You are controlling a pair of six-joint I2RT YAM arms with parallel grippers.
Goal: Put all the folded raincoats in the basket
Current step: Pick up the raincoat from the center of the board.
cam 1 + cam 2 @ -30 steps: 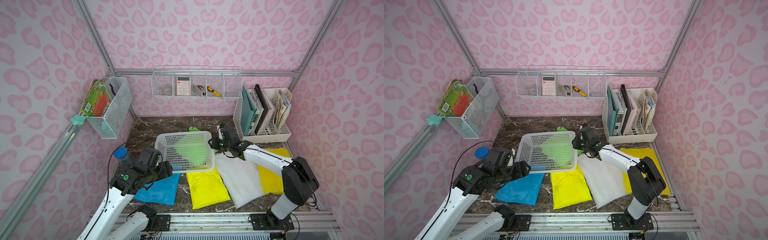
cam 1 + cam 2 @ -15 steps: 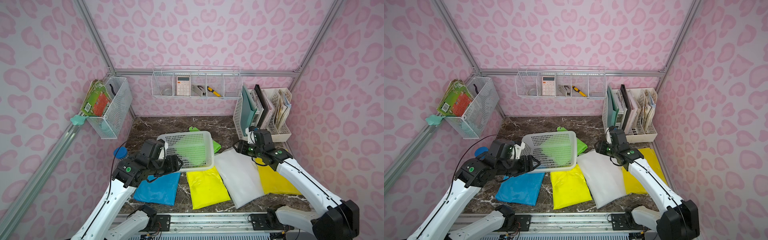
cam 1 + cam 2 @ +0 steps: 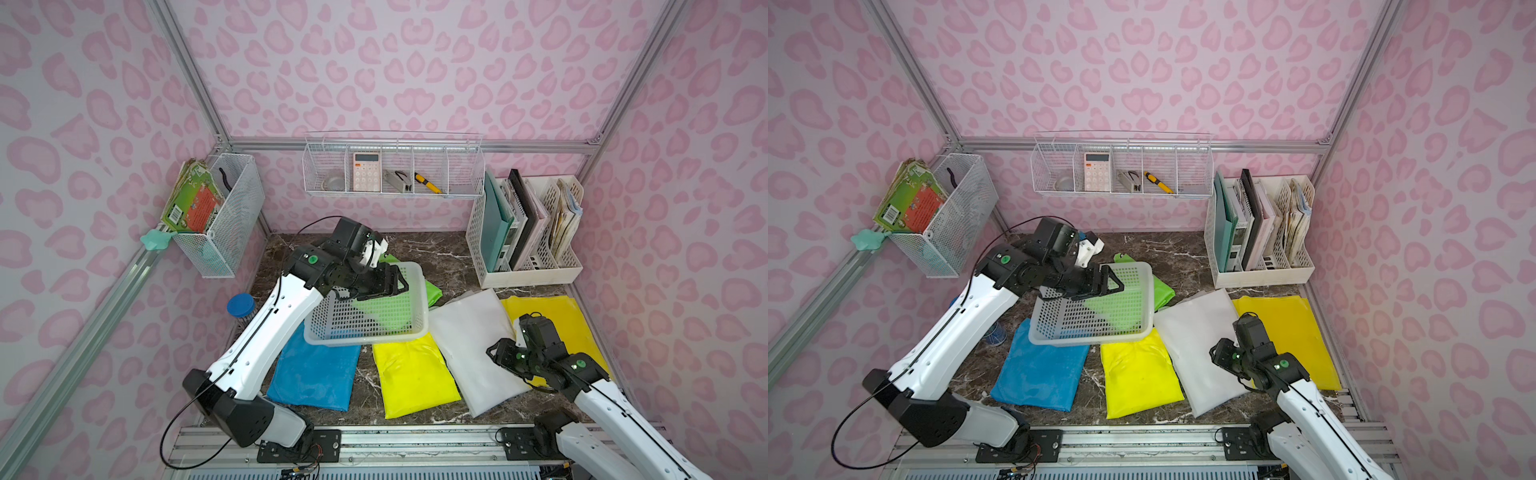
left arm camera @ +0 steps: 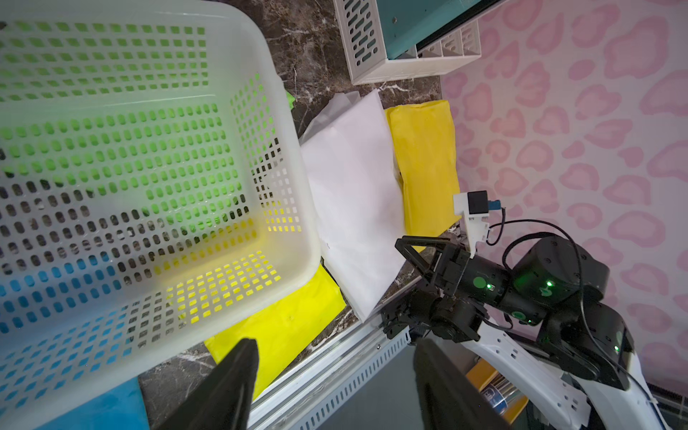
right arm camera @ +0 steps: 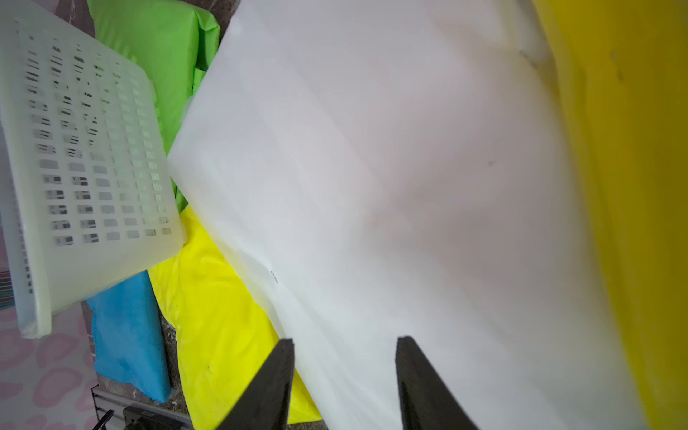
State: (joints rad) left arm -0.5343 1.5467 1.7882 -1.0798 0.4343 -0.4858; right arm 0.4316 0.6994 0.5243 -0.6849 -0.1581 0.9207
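Note:
The pale perforated basket (image 3: 368, 338) (image 3: 1088, 338) lies tilted on top of several folded raincoats on the dark marble table. A green raincoat (image 3: 432, 293) shows under it and through its holes. My left gripper (image 3: 405, 286) (image 4: 335, 346) hovers over the basket's far right part. It is open, with nothing between its fingers. A white raincoat (image 3: 469, 340) (image 5: 372, 167) lies right of the basket. My right gripper (image 3: 494, 353) (image 5: 344, 346) hangs open just above its near end, holding nothing. Blue (image 3: 316, 374), bright yellow (image 3: 411, 374) and orange-yellow (image 3: 557, 320) raincoats lie flat around them.
A white file holder (image 3: 528, 232) with folders stands at the back right. Wire baskets hang on the back wall (image 3: 390, 174) and the left wall (image 3: 220, 216). A blue-lidded jar (image 3: 241, 305) stands at the table's left edge. A metal rail (image 3: 415, 440) runs along the front.
The left arm swung from the basket's front left corner up over the basket. The right arm drew back from the basket's right rim to the front right, and its jaws opened slightly.

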